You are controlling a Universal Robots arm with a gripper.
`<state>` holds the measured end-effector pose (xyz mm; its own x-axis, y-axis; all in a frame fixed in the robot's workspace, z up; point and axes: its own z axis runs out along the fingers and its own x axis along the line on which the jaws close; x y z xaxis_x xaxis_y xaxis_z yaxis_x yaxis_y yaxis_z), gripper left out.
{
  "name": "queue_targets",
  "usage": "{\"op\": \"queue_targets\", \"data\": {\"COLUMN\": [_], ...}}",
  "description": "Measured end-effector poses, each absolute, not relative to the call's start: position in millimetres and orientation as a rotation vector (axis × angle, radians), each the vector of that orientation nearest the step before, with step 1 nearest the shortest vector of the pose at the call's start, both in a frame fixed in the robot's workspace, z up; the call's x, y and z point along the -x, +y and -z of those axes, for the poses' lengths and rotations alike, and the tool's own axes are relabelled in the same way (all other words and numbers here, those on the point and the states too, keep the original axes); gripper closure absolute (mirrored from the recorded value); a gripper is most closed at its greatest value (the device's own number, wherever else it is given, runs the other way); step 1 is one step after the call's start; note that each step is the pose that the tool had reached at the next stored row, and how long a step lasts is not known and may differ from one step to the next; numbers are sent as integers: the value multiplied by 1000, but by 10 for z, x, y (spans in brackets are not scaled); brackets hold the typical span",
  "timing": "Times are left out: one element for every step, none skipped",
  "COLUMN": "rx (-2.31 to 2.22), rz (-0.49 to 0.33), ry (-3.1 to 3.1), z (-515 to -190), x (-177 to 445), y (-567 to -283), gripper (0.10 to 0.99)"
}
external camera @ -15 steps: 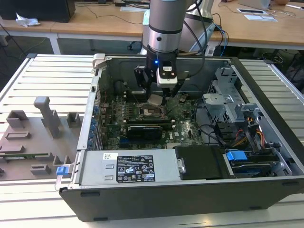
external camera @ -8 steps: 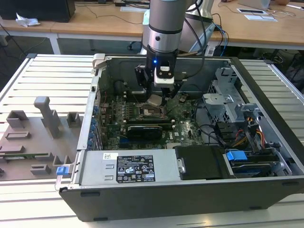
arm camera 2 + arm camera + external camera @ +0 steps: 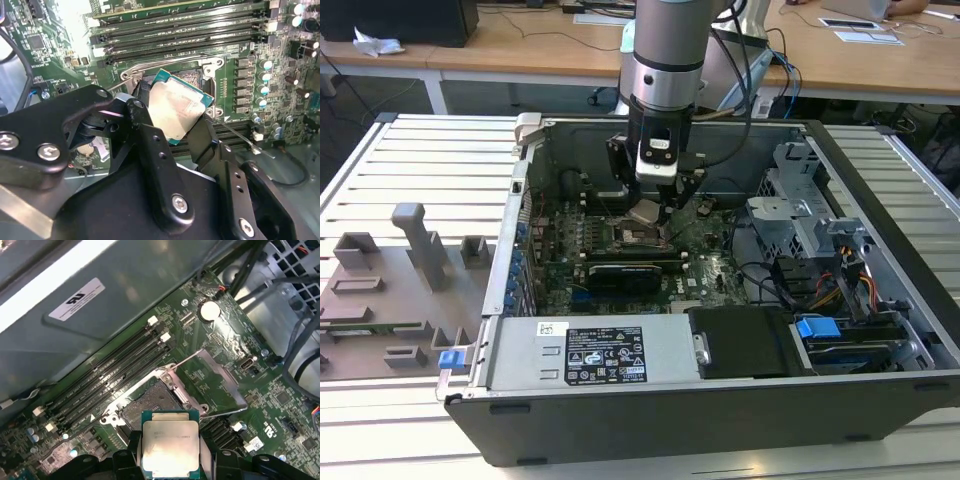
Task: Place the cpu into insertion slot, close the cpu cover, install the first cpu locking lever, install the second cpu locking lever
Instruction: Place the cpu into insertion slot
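Note:
My gripper (image 3: 653,207) reaches down into the open computer case and is shut on the cpu (image 3: 645,212), a flat square chip with a silvery top. In both wrist views the black fingers (image 3: 141,102) clamp two opposite edges of the cpu (image 3: 176,109), which hangs tilted just above the insertion slot (image 3: 148,402). The slot's dark pin field lies bare inside its metal rim. The cpu cover (image 3: 227,382) stands swung open on the drive cage side of the slot. A thin locking lever (image 3: 240,137) sticks out loose beside the socket.
Long memory slots (image 3: 115,372) run beside the socket. A black expansion card (image 3: 625,272) lies in front of it in the exterior view, with the power supply (image 3: 590,355) nearer still. Drive cage and cables (image 3: 810,250) fill the exterior view's right; a grey fixture tray (image 3: 400,290) sits outside the case.

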<state>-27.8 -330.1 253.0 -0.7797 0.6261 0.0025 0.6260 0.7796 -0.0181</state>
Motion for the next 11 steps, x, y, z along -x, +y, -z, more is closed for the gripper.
{"op": "queue_targets", "data": {"rx": [1052,1073,1093,1114,1126,1139,1159,1183,1202,1216,1230], "rz": [-26,-27,-28,-29,-30,-30,-31,-33,-34,-34,-35], "ry": [-2951,-2944,-2937,-2929,-2924,-2920,-2912,-2902,-2895,-2889,-2883], "z": [-2530,-2530,-2529,-2529,-2529,-2529,-2528,-2528,-2528,-2528,-2528], "x": [278,278,278,278,278,278,278,278,278,278,278], "y": [-3301,-3301,-3301,-3301,-3301,-3301,-3301,-3301,-3301,-3301,-3301], "gripper": [541,541,541,541,541,541,541,541,541,541,541]}}
